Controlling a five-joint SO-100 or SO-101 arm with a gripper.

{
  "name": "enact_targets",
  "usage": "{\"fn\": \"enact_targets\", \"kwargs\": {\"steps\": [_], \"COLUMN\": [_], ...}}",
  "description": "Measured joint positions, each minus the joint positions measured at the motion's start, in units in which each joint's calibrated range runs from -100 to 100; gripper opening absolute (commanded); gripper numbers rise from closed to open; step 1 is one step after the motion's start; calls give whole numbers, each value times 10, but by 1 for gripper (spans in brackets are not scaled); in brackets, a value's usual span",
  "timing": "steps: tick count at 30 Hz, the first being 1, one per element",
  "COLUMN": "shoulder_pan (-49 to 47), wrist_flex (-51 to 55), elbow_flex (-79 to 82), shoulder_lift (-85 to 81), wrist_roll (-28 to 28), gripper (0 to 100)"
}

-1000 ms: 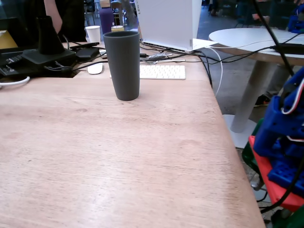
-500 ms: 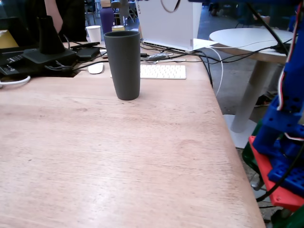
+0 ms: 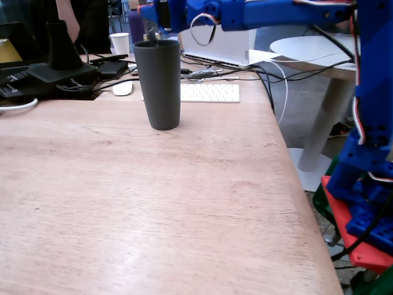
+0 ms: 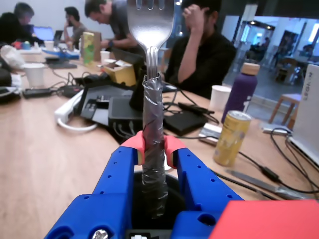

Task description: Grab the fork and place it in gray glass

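The gray glass stands upright on the wooden table, toward the back. My blue gripper hovers just above its rim. In the wrist view the gripper is shut on the fork, its red pads clamping the tape-wrapped handle. The fork stands upright, tines up. The handle's lower end reaches down into a dark round opening, seemingly the glass's mouth. In the fixed view only a short silver stretch of the fork shows, between gripper and rim.
Behind the glass lie a white keyboard, a mouse, a white paper cup, a laptop and a black stand. A yellow can and purple bottle stand farther off. The table's edge runs at right.
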Motion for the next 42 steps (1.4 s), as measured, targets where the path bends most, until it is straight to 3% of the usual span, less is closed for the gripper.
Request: {"fn": "enact_targets", "kwargs": {"steps": [9, 13, 30, 33, 42], "shoulder_pan": [-28, -28, -30, -79, -244], "wrist_flex": [0, 0, 0, 0, 0], "elbow_flex": [82, 82, 82, 139, 601], "shoulder_lift": [0, -3, -12, -110, -592], "wrist_roll": [-2, -1, 0, 0, 0], "gripper": [0, 17, 17, 17, 17]}}
